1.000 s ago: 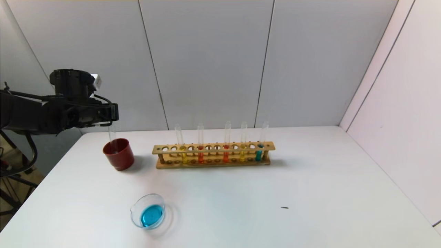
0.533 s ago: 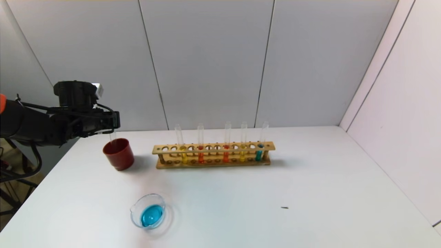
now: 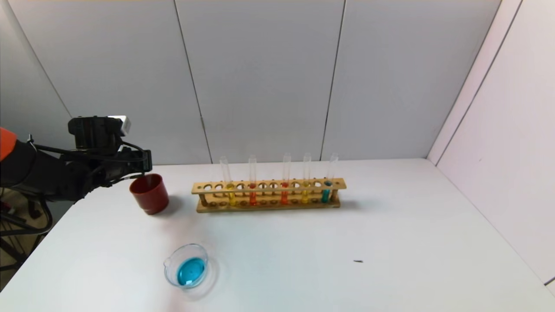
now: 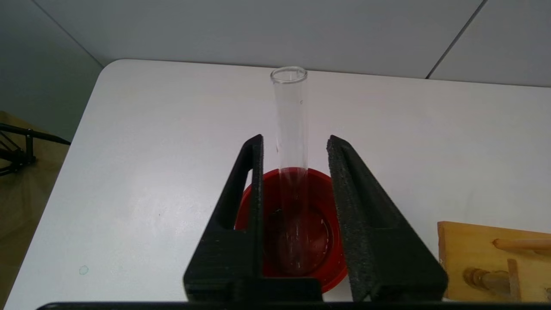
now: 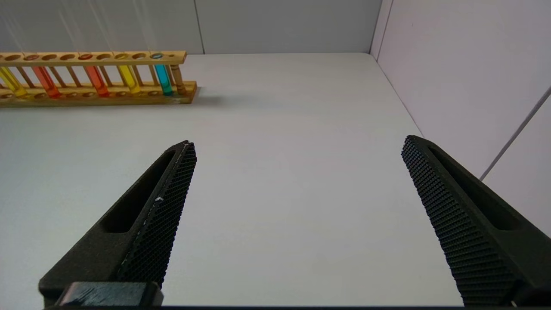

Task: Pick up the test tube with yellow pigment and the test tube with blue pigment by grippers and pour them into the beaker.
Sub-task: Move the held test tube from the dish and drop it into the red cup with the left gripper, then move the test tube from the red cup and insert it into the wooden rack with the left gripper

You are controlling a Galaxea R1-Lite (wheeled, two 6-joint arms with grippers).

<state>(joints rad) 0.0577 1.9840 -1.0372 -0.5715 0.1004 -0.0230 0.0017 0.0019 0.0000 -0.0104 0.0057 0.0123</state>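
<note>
The scene is lit evenly and brightly from above, and soft shadows are cast on the white table [image 3: 390,225] to the right of the wooden rack [image 3: 269,195] and the red cup [image 3: 149,194]. A faint sheen is seen on the tabletop near the beaker [image 3: 187,271] (no harsh glare). The left gripper [image 4: 295,142] is rendered sharply in its wrist view; straight wall lines are slightly bowed towards the head view's edges.

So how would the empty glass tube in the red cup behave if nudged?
The empty tube looks like thin, smooth glass: probably fragile and slippery. It stands far above the red cup, so it may tip. The left gripper brackets it, apparently without touching.
</note>
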